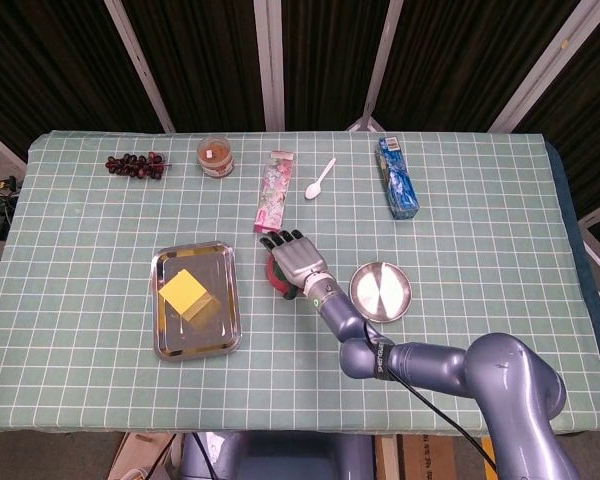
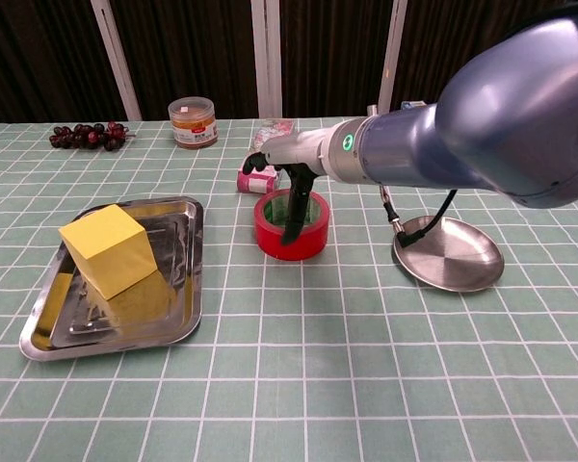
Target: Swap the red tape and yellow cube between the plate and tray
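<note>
The red tape (image 2: 291,237) lies flat on the table between the tray and the plate; in the head view only its left edge (image 1: 273,274) shows beside my right hand (image 1: 296,261). My right hand (image 2: 287,166) hovers over the roll with its fingers stretched out and apart, and one dark finger dips inside the ring. The yellow cube (image 1: 184,292) sits in the steel tray (image 1: 196,249) on the left, also seen as cube (image 2: 108,248) in tray (image 2: 187,281). The round steel plate (image 1: 381,292) (image 2: 449,252) is bare. My left hand is out of sight.
Along the far side lie grapes (image 1: 137,164), a small jar (image 1: 216,155), a pink box (image 1: 274,192) just behind the tape, a white spoon (image 1: 321,178) and a blue packet (image 1: 397,177).
</note>
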`<state>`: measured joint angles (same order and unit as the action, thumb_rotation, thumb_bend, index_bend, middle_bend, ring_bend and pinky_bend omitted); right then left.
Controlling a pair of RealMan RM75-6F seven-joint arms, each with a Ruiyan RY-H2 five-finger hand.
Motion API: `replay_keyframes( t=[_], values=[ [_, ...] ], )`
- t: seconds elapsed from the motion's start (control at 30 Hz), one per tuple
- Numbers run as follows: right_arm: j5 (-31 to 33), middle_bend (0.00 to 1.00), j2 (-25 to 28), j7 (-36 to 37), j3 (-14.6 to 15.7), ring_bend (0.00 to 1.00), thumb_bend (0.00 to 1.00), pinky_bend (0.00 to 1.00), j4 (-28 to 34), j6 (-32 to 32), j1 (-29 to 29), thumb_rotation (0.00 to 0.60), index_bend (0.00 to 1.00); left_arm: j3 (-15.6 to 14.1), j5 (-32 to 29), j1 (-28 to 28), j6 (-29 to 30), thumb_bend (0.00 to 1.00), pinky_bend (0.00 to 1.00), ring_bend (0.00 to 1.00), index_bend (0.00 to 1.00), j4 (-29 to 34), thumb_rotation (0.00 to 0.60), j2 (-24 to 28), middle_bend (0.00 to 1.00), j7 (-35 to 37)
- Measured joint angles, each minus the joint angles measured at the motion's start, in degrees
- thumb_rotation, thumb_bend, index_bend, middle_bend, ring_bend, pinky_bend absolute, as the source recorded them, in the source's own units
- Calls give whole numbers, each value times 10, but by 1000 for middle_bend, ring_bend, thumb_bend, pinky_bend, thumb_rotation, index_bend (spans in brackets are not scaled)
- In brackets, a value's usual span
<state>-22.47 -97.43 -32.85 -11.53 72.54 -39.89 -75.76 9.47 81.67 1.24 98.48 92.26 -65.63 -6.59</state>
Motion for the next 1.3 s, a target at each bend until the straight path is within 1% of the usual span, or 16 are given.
replay_keyframes(
  t=[0.2, 0.37, 0.47, 0.6, 0.7, 0.77, 0.9, 0.93, 1.0, 1.03, 1.13, 1.3],
  values=[
    [-4, 0, 37, 2, -7, 50, 163, 83, 62, -27, 4, 600, 45, -1, 1, -5, -10, 0, 0, 0, 151, -6, 600, -1, 0, -2],
    [-18, 0, 97, 2, -1, 50, 160, 84, 142, -68, 26, 600, 45, -6, 14, -9, -14, 0, 0, 0, 143, -9, 600, -2, 0, 1],
    [-44, 0, 141, 9, 9, 50, 160, 77, 194, -108, 55, 600, 45, -9, 23, -9, -12, 0, 0, 0, 136, -10, 600, 0, 0, 14],
    [-101, 0, 197, 31, 32, 50, 160, 62, 254, -168, 114, 600, 45, -14, 30, -11, -19, 0, 0, 0, 114, -10, 600, 5, 0, 38],
    [-159, 0, 235, 53, 59, 50, 160, 44, 293, -222, 169, 600, 45, -16, 30, -18, -39, 0, 0, 0, 94, -10, 600, 10, 0, 46],
    [-206, 0, 259, 72, 83, 50, 160, 35, 313, -264, 213, 600, 45, -17, 29, -27, -59, 0, 0, 0, 82, -6, 600, 17, 0, 44],
    [-292, 0, 297, 116, 131, 50, 160, 30, 336, -345, 303, 600, 46, -14, 23, -56, -115, 0, 0, 0, 64, 13, 600, 43, 0, 37],
    [-313, 0, 307, 131, 145, 50, 160, 30, 341, -366, 329, 600, 46, -12, 19, -67, -138, 0, 0, 0, 62, 21, 600, 53, 0, 33],
    [-338, 0, 318, 154, 163, 50, 160, 29, 347, -396, 365, 600, 45, -7, 11, -87, -176, 0, 0, 0, 53, 35, 600, 70, 0, 23],
    [-357, 0, 324, 168, 173, 50, 160, 23, 349, -414, 386, 600, 45, -3, 4, -103, -204, 0, 0, 0, 41, 45, 600, 80, 0, 15],
    [-401, 0, 332, 200, 199, 50, 159, 11, 350, -449, 439, 600, 46, 9, -23, -147, -280, 0, 0, 0, 15, 72, 600, 105, 0, -3],
    [-446, 0, 336, 259, 236, 50, 159, 11, 343, -462, 509, 600, 45, 26, -81, -227, -403, 0, 0, 0, 9, 104, 600, 127, 0, -34]
  ],
)
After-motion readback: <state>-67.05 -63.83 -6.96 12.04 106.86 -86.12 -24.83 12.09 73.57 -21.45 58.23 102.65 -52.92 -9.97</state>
